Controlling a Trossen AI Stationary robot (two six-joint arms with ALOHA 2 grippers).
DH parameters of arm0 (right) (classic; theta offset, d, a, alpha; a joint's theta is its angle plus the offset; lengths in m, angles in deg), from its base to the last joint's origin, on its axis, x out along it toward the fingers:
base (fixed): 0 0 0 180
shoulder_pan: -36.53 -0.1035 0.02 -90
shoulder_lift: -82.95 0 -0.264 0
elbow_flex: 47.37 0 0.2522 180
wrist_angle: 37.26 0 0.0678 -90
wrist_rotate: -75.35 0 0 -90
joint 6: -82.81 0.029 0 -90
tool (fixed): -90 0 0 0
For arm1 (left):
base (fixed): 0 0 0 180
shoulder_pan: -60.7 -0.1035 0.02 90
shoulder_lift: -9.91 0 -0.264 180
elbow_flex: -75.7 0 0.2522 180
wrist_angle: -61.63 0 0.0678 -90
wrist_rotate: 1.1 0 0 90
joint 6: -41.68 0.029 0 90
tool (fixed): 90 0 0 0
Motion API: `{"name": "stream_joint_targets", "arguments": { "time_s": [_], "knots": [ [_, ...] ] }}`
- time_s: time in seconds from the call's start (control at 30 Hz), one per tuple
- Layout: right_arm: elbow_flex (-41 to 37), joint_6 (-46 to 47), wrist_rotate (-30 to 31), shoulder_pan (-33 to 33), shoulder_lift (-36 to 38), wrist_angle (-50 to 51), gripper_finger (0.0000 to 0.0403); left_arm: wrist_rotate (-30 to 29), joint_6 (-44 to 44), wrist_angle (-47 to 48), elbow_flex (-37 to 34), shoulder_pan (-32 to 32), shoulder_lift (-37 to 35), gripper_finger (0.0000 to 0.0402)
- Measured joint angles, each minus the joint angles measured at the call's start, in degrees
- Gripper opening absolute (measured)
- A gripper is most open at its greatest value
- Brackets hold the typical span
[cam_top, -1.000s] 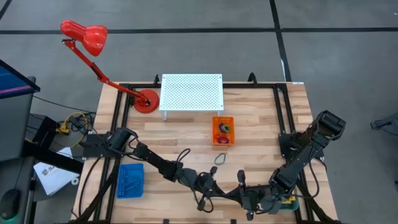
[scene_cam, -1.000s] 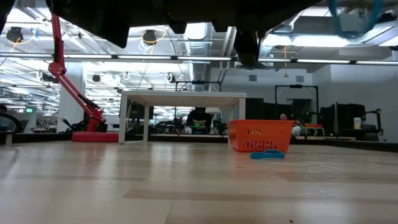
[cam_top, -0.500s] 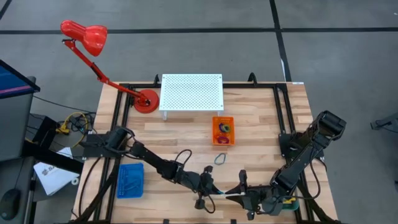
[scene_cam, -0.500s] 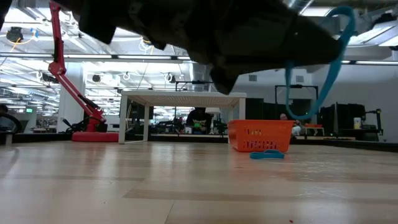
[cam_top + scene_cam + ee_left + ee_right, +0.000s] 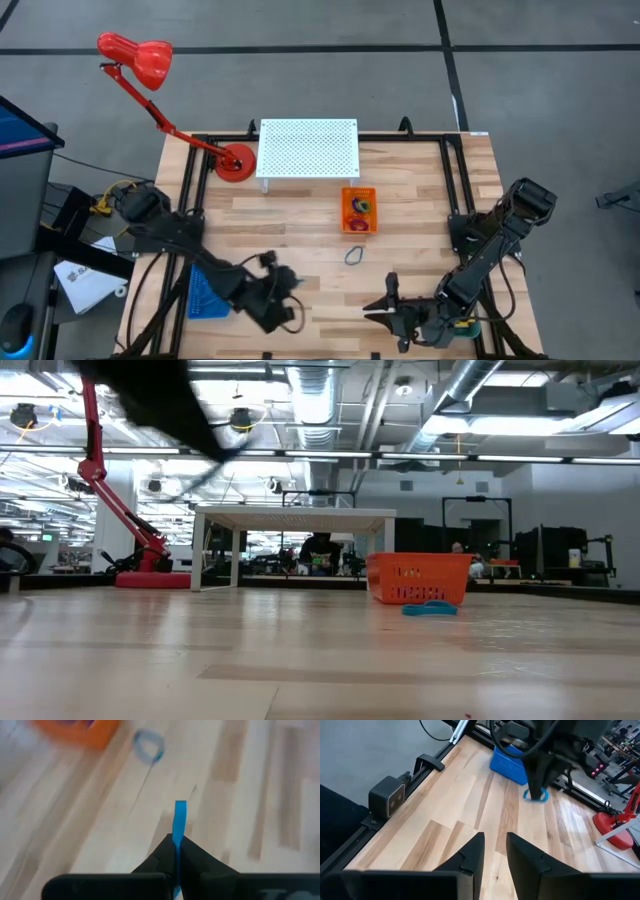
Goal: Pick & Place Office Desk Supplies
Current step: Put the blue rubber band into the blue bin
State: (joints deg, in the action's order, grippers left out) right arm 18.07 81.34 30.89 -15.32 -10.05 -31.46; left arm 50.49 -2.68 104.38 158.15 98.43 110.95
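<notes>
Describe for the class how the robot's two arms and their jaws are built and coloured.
Both arms are dark, nearly black, made of jointed segments with black cables looping alongside. The left gripper ends in two matte black wedge-shaped jaws. The right gripper has the same two flat, angular black jaws on a broad black bar. Faint markings are visible on the left gripper.

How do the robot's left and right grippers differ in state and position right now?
The left gripper is shut on a blue rubber band; the right gripper is open and holds nothing. The left gripper is near the blue tray; the right gripper is toward the table's right front. Both are dark and two-fingered.
</notes>
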Motion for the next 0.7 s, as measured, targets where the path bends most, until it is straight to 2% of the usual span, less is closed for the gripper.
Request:
{"name": "stream_joint_targets", "arguments": {
  "time_s": [0.07, 0.2, 0.47, 0.6, 0.7],
  "knots": [
    [0.00, 0.00, 0.00, 0.11, 0.00, 0.02, 0.0078, 0.28, -8.52, 7.22, 0.00, 1.56, -0.84, 0.0000],
    [0.02, 0.50, 0.00, 0.33, 0.00, 0.16, 0.0078, 7.04, -19.47, 18.76, -0.02, 4.53, -1.08, 0.0000],
    [0.02, 1.55, -0.07, 1.00, 0.00, 1.11, 0.0078, 12.37, -35.90, 30.70, -0.02, 10.71, -3.27, 0.0000],
    [0.02, 2.58, -0.24, 0.94, 0.00, 1.71, 0.0078, 13.18, -46.70, 37.81, -0.02, 14.77, -4.83, 0.0000],
    [0.00, 3.07, -0.24, 0.94, 0.00, 2.46, 0.0078, 16.96, -55.49, 43.19, -0.02, 17.64, -5.01, 0.0000]
  ]
}}
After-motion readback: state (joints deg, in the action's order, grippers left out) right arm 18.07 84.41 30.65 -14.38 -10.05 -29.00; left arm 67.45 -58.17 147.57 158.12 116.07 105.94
